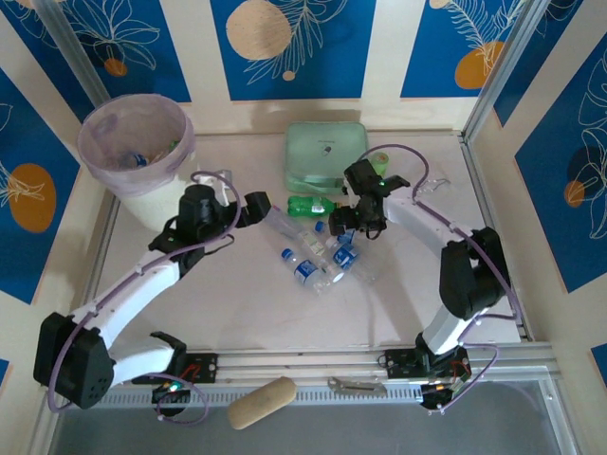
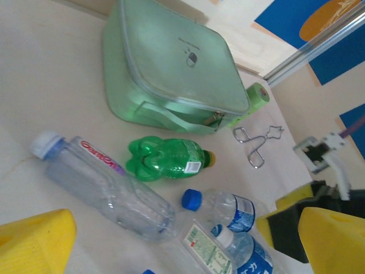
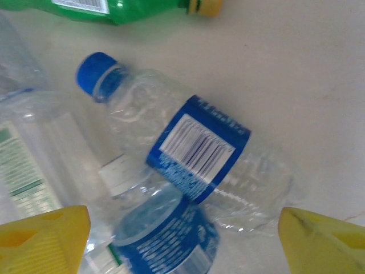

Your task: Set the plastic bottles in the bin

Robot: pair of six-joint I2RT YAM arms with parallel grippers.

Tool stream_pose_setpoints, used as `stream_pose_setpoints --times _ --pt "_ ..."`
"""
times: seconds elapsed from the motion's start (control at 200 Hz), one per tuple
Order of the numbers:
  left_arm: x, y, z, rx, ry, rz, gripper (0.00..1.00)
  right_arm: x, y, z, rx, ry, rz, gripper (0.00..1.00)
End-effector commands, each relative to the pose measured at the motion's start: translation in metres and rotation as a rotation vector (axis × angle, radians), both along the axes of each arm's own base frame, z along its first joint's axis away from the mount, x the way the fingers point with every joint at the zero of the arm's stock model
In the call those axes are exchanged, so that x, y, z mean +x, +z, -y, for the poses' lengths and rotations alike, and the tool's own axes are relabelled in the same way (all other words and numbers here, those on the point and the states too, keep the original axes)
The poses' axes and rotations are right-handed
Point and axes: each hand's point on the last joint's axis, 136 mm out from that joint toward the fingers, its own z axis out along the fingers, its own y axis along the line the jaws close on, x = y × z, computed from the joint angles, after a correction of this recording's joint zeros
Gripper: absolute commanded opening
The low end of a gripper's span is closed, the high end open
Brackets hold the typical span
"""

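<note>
Near the case [image 1: 325, 154] lie clear, crumpled bottles [image 1: 308, 265] with blue caps and labels, plus a green one [image 1: 308, 205]. The left gripper [image 1: 258, 207] and right gripper [image 1: 341, 227] are both spread wide and empty.

This looks like a robotics lab cell. Aluminium frame posts [image 1: 503, 71] and blue printed wall panels [image 1: 289, 38] box in the pale desk [image 1: 237, 313]. A metal rail [image 1: 313, 362] carries both arm bases [image 1: 175, 365].

I see the pale table [image 1: 237, 313] carrying the bin [image 1: 152, 194] at ten o'clock, a mint case [image 1: 324, 154] at twelve, and a green bottle [image 1: 311, 205] and clear bottles [image 1: 308, 272] near centre.
</note>
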Motion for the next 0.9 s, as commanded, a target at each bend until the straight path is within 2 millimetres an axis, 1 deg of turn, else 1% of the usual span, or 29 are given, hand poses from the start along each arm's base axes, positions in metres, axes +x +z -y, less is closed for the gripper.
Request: stream_pose_setpoints --times 0.0,0.13,0.28,0.39,0.52,0.685,0.895 --pt "0.006 -0.002 0.013 -0.051 -0.006 0.006 0.99 0.005 -0.007 0.006 -0.125 0.131 -0.013 0.87" --pt "0.007 -0.004 0.025 -0.048 -0.043 -0.002 0.99 0.018 -0.019 0.002 -0.160 0.190 -0.017 0.87" --pt "0.008 -0.005 0.027 -0.039 -0.050 -0.003 0.99 0.027 -0.019 -0.019 -0.101 0.253 -0.015 0.87" --pt "0.008 -0.008 0.027 -0.037 -0.048 -0.010 0.99 0.031 -0.028 -0.028 -0.118 0.294 -0.016 0.87" --pt "0.007 -0.008 0.027 -0.037 -0.048 -0.010 0.99 0.034 -0.042 -0.028 -0.146 0.300 -0.044 0.87" --pt "0.006 -0.009 0.025 -0.029 -0.046 -0.011 0.99 0.038 -0.047 -0.026 -0.161 0.297 -0.044 0.87" --pt "0.006 -0.009 0.025 -0.031 -0.043 -0.014 0.99 0.043 -0.053 -0.008 -0.179 0.249 -0.056 0.87"
